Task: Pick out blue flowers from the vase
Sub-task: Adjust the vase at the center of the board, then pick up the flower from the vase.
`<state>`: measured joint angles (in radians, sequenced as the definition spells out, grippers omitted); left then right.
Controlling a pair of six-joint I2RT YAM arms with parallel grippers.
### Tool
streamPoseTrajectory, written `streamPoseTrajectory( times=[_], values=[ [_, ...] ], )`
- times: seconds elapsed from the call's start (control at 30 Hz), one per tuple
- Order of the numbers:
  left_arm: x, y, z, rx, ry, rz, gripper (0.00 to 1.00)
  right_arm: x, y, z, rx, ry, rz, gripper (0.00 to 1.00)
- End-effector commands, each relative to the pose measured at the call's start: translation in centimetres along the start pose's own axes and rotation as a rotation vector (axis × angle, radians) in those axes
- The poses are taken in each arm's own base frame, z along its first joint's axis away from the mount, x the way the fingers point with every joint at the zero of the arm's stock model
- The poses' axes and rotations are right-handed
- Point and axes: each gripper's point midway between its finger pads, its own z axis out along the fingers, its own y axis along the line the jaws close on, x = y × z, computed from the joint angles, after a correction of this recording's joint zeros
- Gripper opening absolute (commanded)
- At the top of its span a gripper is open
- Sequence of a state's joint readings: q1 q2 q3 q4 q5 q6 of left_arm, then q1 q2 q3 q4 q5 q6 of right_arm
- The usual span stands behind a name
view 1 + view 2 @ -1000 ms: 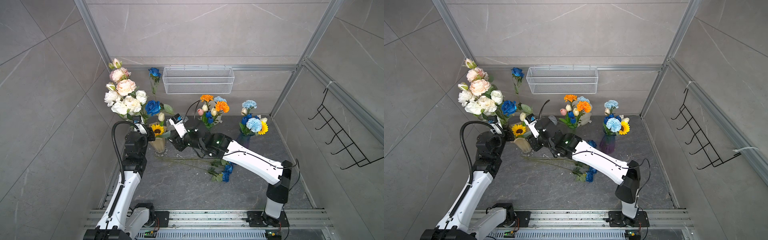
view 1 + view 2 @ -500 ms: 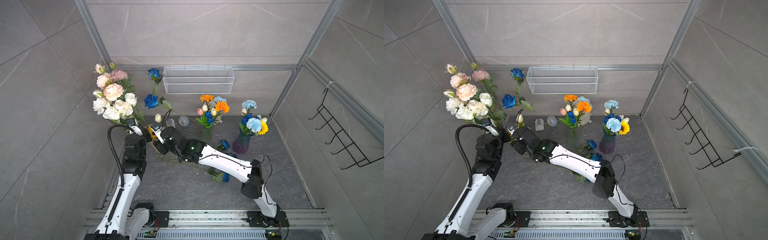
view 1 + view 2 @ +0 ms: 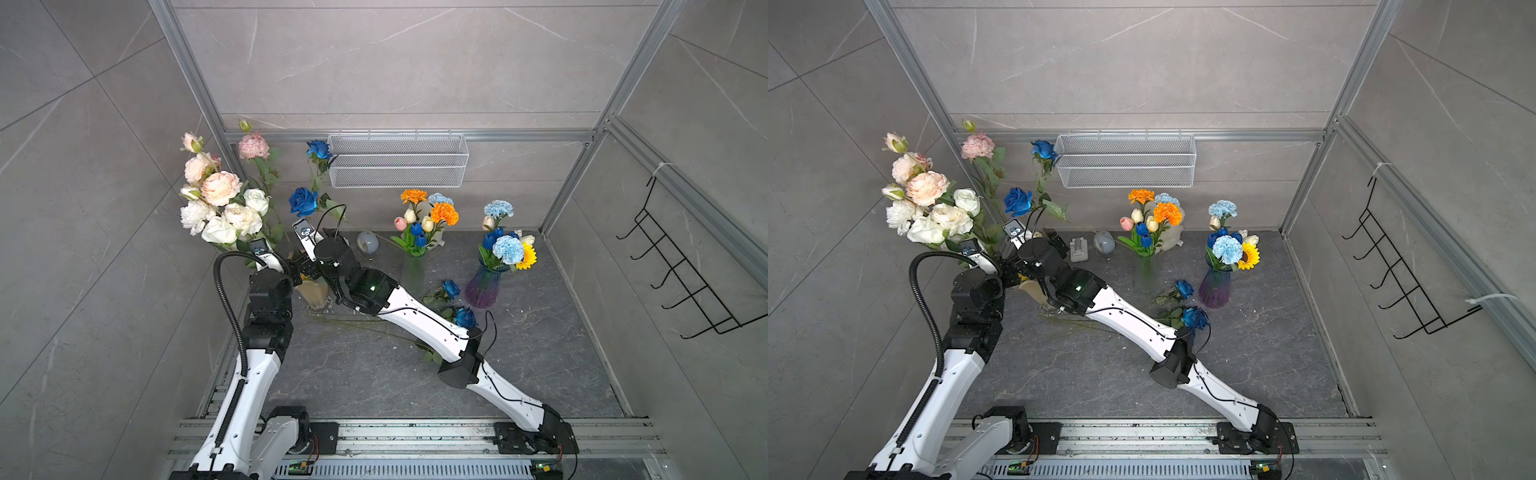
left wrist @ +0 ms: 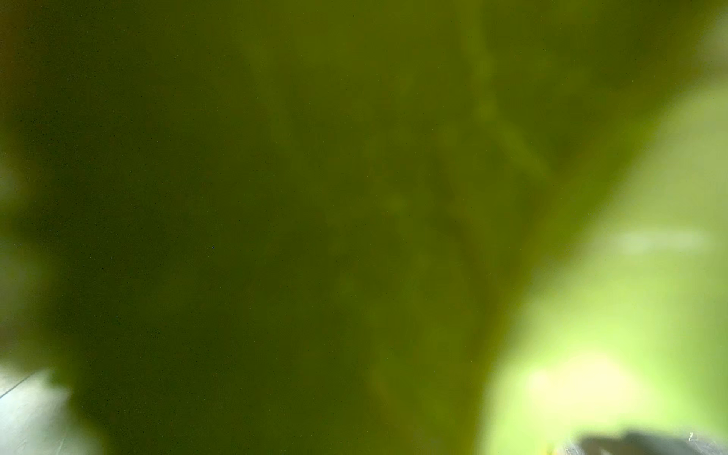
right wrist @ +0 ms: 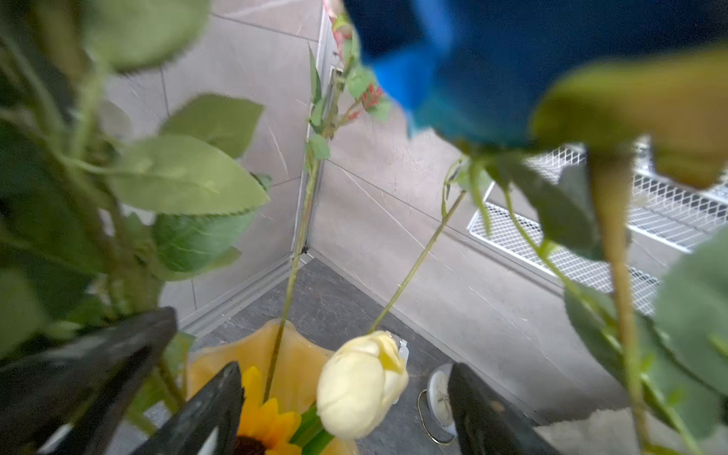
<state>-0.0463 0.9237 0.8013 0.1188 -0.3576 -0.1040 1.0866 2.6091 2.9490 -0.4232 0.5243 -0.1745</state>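
right claw [image 5: 344, 370] was spread, cream tulip [image 5: 360, 388] between the jaws over amber vase [image 5: 252, 348], lower centre. left claw [image 3: 255, 254] was pressed together, buried in pale bouquet [image 3: 216, 195] stems, mid-left.

No text, label, brand, number or sign can be read in any view. The left wrist view is only a green blur.
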Motion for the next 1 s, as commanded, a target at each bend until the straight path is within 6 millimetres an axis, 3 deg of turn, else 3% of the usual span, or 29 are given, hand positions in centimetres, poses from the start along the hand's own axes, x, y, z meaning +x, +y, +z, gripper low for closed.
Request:
streamPoseTrajectory(
  times=[0.0,0.2,0.33,0.37,0.5,0.63,0.8,0.93,0.97],
  values=[
    [0.1,1.6,-0.5,-0.082,0.014,0.077,0.0,-1.0,-4.4,0.6,0.089,-0.023,0.07,0.84],
    [0.2,2.1,-0.1,-0.116,0.029,0.099,0.0,-3.0,-8.2,-0.1,0.139,-0.055,0.078,0.86],
    [0.1,2.1,0.1,-0.118,0.028,0.107,0.0,-2.0,-9.7,0.7,0.156,-0.033,0.078,0.87],
    [0.2,2.1,0.2,-0.12,0.03,0.112,0.0,-3.2,-10.7,0.0,0.164,-0.052,0.088,0.87],
    [0.6,3.0,0.2,-0.168,0.031,0.119,0.0,-3.3,-11.9,0.2,0.177,-0.053,0.087,0.88],
    [1.2,3.6,0.1,-0.195,0.038,0.122,0.0,-3.1,-11.3,0.6,0.12,-0.058,0.1,0.91],
    [1.7,4.1,-0.3,-0.212,0.035,0.11,0.0,-2.4,-8.2,1.5,-0.053,-0.057,0.152,0.92],
    [1.6,4.8,-0.4,-0.242,0.034,0.115,0.0,-1.9,-7.8,1.7,-0.085,-0.043,0.229,0.91],
    [1.6,4.9,-0.5,-0.247,0.035,0.118,0.0,-0.3,-7.4,2.6,-0.085,-0.017,0.238,0.9]
  ],
)
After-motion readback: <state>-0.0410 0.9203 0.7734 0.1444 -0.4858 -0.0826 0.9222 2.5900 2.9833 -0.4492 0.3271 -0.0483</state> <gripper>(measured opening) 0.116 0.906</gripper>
